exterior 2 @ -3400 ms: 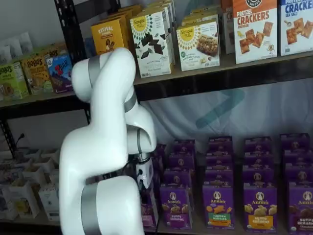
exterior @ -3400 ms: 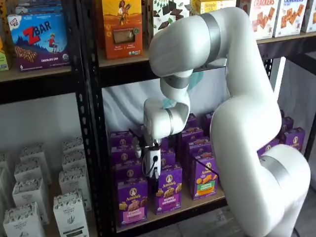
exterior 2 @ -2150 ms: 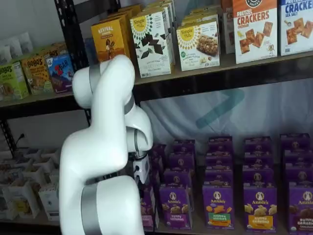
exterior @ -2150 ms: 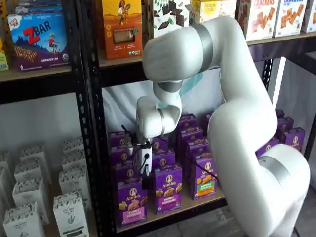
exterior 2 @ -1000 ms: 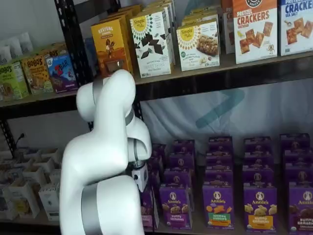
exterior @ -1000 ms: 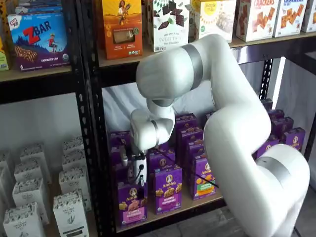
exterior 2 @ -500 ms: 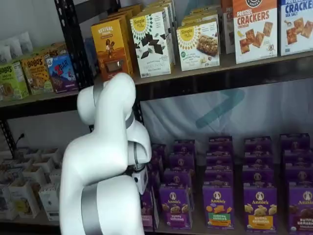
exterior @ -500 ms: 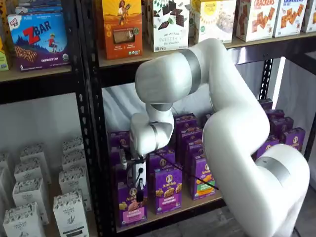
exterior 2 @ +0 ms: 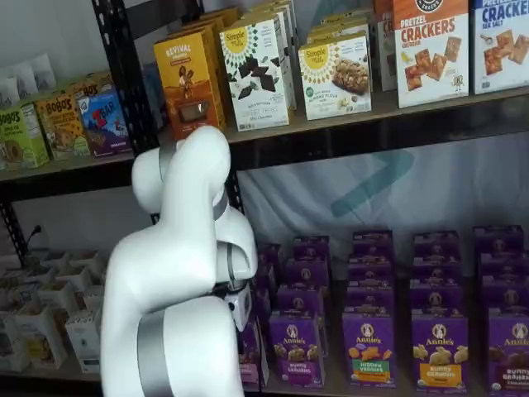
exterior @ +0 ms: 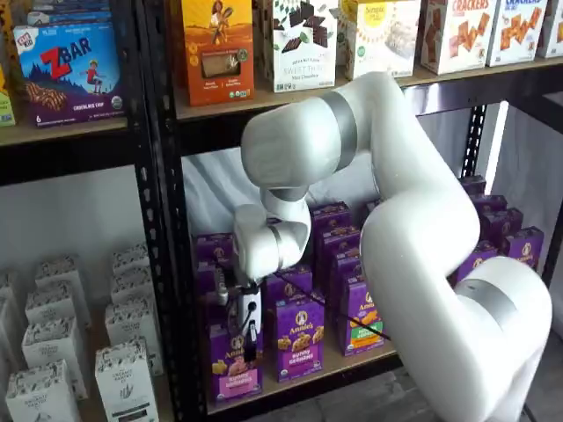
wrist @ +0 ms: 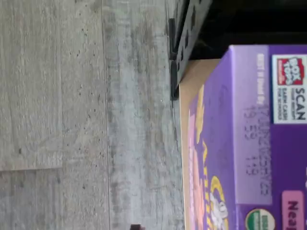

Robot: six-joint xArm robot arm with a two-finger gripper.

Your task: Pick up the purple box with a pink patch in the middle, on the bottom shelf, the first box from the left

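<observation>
The purple box (exterior: 230,369) with a pink band stands upright at the left end of the bottom shelf (exterior: 339,366), beside the black upright. My gripper (exterior: 249,345) hangs at the box's top edge, its black fingers in front of the upper face. No gap or grip shows plainly. In a shelf view the arm hides the fingers, and only a strip of the box (exterior 2: 251,357) shows. The wrist view shows the box's purple top flap (wrist: 249,134) close up, its pink front edge, the pale shelf board (wrist: 194,72) and the black rail (wrist: 184,33).
An all-purple Annie's carton (exterior: 299,338) and a green-band one (exterior: 362,318) stand right of the target, with more rows behind. The black upright (exterior: 167,264) is close on the left. White cartons (exterior: 123,378) fill the neighbouring bay. Grey floor (wrist: 72,120) lies below.
The arm has swung left and down along the front row, and the gripper has come from above the second carton to the top of the pink-band box.
</observation>
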